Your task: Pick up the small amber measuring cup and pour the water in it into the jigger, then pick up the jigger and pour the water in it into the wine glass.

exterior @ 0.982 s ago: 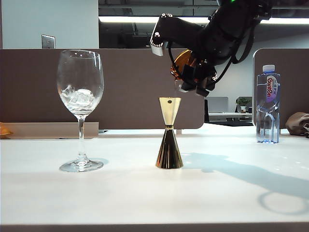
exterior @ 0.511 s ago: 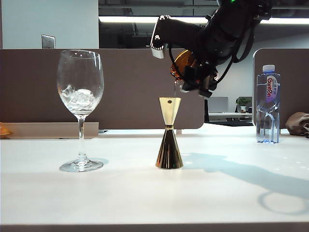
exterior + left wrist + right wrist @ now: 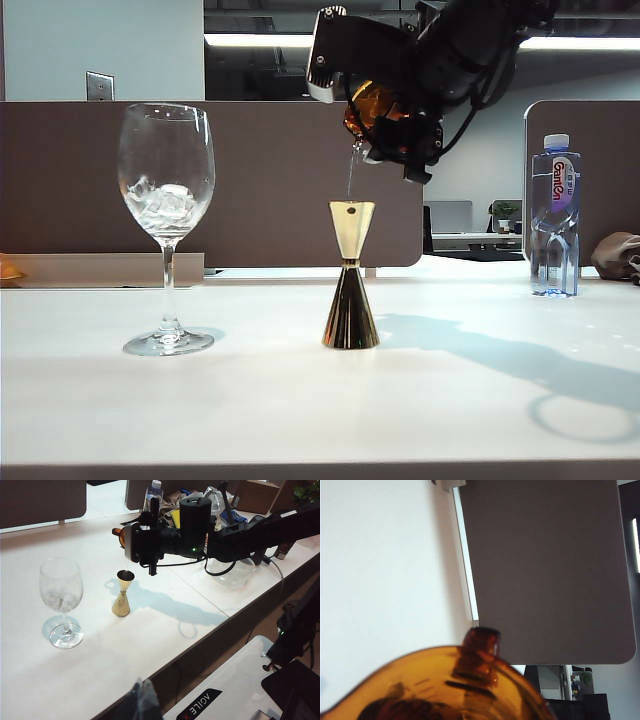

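My right gripper (image 3: 398, 138) hangs high above the jigger (image 3: 351, 290), shut on the small amber measuring cup (image 3: 372, 105). The cup is tipped far over with its lip down. A thin stream of water (image 3: 351, 172) falls from the lip into the jigger's upper cone. In the right wrist view the amber cup (image 3: 450, 685) fills the near field and hides the fingers. The wine glass (image 3: 166, 200) stands upright with ice in it, left of the jigger. The left wrist view shows the glass (image 3: 61, 597), the jigger (image 3: 122, 600) and my left gripper (image 3: 142, 700), shut and empty off the table's near edge.
A plastic water bottle (image 3: 555, 215) stands at the back right with a brown bundle (image 3: 618, 256) beside it. A brown partition (image 3: 280, 180) runs behind the table. A clear plastic container (image 3: 231, 574) and clutter lie under the right arm.
The right wrist has rolled and lifted, tipping the amber cup further. The trickle from its lip has grown into a visible stream into the jigger. Glass and jigger have not moved.
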Controlling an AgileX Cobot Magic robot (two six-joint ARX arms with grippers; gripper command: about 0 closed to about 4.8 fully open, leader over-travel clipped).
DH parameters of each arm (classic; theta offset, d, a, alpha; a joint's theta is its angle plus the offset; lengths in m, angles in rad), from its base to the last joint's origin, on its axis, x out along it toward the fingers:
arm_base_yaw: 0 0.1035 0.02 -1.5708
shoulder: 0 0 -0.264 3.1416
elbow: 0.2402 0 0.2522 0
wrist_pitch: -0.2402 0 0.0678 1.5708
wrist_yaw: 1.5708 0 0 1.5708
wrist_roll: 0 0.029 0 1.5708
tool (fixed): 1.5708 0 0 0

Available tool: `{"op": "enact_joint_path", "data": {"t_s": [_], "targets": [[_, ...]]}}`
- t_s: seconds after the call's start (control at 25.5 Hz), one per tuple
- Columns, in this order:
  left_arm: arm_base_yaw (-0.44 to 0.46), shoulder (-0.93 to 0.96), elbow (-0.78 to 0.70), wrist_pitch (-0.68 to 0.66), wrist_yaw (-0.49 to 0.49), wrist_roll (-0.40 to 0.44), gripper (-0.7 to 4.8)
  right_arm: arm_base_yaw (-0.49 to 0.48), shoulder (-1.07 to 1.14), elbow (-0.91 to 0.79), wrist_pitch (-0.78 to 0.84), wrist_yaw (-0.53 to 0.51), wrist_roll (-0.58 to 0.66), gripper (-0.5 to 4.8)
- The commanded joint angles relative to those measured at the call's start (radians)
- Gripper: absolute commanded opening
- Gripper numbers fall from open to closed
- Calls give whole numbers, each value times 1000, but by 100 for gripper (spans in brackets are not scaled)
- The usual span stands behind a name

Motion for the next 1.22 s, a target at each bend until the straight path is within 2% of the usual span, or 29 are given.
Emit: {"op": "enact_joint_path", "data": {"t_s": [0.04,0.24,0.31,0.43,0.55,0.63,0.71,0.9,1.1,1.22], "targets": [[1,1,3,-3,3,1,-2,0,-5,7,25,-2,-6,71],[1,1,3,-3,3,1,-2,0,-5,7,20,-2,-1,71],[1,1,3,-3,3,1,-2,0,-5,7,12,0,53,71],[1,1,3,-3,3,1,-2,-2,-5,6,-52,3,210,71],[1,1,3,-3,3,1,-2,-3,-5,5,-102,-2,314,71],[1,1,3,-3,3,1,-2,-7,-5,4,-100,-2,547,71],[1,1,3,-3,3,1,-2,-21,-5,3,-100,-2,702,71],[1,1,3,-3,3,1,-2,-27,-5,-9,-100,-3,881,72],[1,1,3,-3,3,1,-2,-47,-6,-68,-94,-1,1121,72],[1,1,3,-3,3,1,-2,-58,-8,-143,-22,3,1189,71]]}}
